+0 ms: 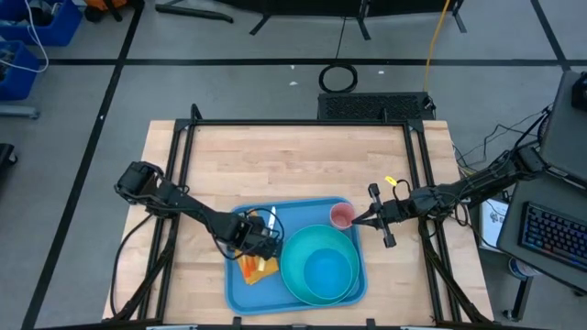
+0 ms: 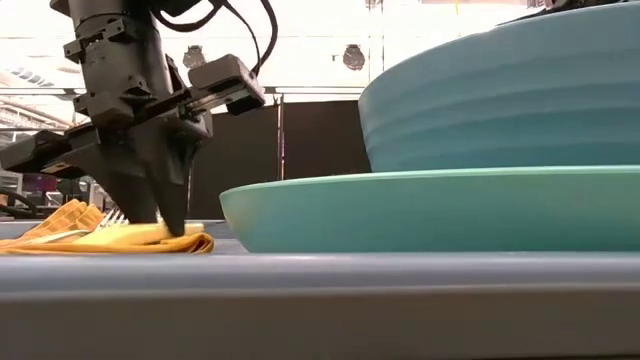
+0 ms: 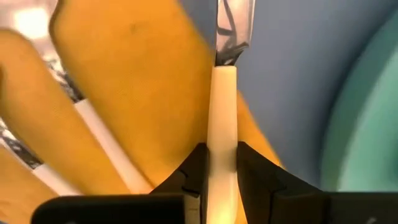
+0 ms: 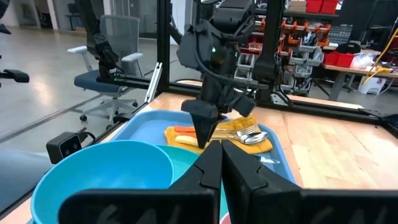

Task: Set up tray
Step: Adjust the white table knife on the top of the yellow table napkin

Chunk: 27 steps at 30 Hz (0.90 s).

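The blue tray (image 1: pixel 303 215) lies at the table's near edge. On it are a turquoise bowl (image 1: pixel 321 266) standing on a turquoise plate (image 2: pixel 430 215), a pink cup (image 1: pixel 341 216) at the tray's far right corner, and a yellow napkin (image 1: pixel 260 268) with cutlery (image 4: pixel 249 132) at its left end. My left gripper (image 1: pixel 266 246) points down over the napkin, shut on a cream-handled utensil (image 3: pixel 224 106). My right gripper (image 1: pixel 356 220) is shut, right beside the cup's right side; whether it touches the cup does not show. My left gripper pinches the utensil's cream handle (image 3: pixel 224 134) between its two fingers (image 3: pixel 193 168), short of the metal part (image 3: pixel 233 31). The fingers come from above, pointing down, and lie across the handle. The fingertips (image 2: pixel 165 220) reach down to the napkin (image 2: pixel 110 238).
A second white-handled utensil (image 3: pixel 93 130) lies on the napkin beside the held one. The bowl and plate fill the tray's right half, close to my left gripper. Bare wooden table (image 1: pixel 293 156) stretches toward the far edge. Black frame bars (image 1: pixel 303 123) border the table.
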Each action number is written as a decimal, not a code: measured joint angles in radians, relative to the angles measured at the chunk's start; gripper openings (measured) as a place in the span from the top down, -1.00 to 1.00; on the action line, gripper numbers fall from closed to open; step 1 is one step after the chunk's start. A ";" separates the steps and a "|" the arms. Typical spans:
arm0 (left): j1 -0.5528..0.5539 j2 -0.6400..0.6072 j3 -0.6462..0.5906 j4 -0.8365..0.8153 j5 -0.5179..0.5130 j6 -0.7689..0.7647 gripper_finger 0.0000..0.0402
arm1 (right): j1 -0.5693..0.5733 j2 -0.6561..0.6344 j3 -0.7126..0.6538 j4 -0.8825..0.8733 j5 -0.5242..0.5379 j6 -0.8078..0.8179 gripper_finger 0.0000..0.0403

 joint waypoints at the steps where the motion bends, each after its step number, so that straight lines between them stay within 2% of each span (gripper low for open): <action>1: -0.002 -0.002 0.000 0.003 -0.009 -0.003 0.70 | 0.000 0.000 0.000 0.000 0.000 0.000 1.00; 12: -0.033 -0.030 0.000 0.027 -0.095 -0.178 0.70 | 0.000 0.000 0.000 0.059 0.003 -0.099 1.00; 19: -0.095 -0.030 0.000 0.031 -0.134 -0.378 0.70 | 0.000 0.000 0.000 0.059 0.004 -0.105 1.00; 23: -0.137 -0.029 0.000 0.032 -0.234 -0.494 0.70 | 0.000 0.000 0.000 0.050 0.003 -0.097 1.00; 27: -0.167 -0.029 0.000 0.023 -0.281 -0.607 0.70 | 0.000 0.000 0.000 0.050 0.002 -0.050 1.00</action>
